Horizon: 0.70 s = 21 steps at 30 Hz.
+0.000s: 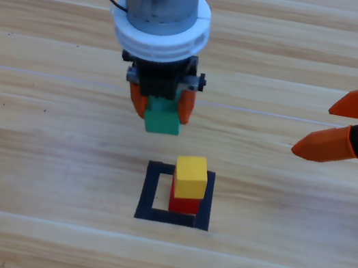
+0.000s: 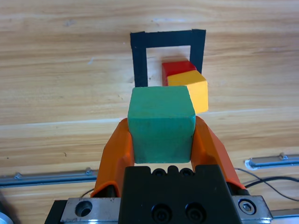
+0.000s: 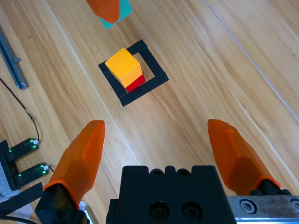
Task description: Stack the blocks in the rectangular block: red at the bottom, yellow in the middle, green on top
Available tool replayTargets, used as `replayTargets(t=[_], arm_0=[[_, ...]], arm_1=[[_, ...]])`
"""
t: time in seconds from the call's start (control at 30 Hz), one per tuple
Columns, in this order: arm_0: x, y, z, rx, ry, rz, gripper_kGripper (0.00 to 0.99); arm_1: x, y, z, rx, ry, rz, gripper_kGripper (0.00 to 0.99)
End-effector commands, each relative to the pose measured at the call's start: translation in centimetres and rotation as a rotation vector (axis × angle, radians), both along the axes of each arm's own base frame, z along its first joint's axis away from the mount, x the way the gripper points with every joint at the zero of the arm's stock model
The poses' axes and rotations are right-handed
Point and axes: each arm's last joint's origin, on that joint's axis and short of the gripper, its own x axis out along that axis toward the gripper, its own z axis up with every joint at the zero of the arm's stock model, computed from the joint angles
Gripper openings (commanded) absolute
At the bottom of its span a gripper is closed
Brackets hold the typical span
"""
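Green cube (image 2: 161,124) clamped in left end effector (image 1: 161,105).

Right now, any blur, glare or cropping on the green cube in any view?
High view: green cube sharp, partly under the left gripper. Left wrist view: cube fills the centre, crisp, no glare. Right wrist view: only a teal sliver at the top edge.

Bright, even light over the table (image 1: 37,151), soft sheen on the wood. Faint shadows sit close under the yellow cube (image 1: 190,176). The arm nearest the top edge looks slightly blurred.
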Motion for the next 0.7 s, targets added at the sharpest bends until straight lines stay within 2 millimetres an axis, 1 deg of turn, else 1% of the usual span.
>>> replayTargets(t=[0.03, 0.23, 0.43, 0.57, 0.7], arm_0=[[-0.9, -2.1, -1.9, 0.022, 0.047, -0.029, 0.0], [-1.2, -3.1, -2.4, 0.022, 0.051, -0.041, 0.0], [-1.2, -4.2, -3.6, 0.034, 0.066, -0.062, 0.0], [-1.0, -4.6, -4.4, 0.035, 0.087, -0.097, 0.0], [-1.0, -4.7, -4.8, 0.04, 0.094, -0.111, 0.0]], arm_1=[[-0.1, -0.9, -0.4, -0.013, 0.027, -0.027, 0.969], [-0.1, -0.9, -0.4, -0.013, 0.027, -0.027, 0.969], [0.0, -0.9, -0.6, -0.015, 0.032, -0.028, 0.969], [0.0, -0.9, -0.6, -0.015, 0.033, -0.03, 0.969], [0.0, -0.9, -0.6, -0.015, 0.033, -0.03, 0.969]])
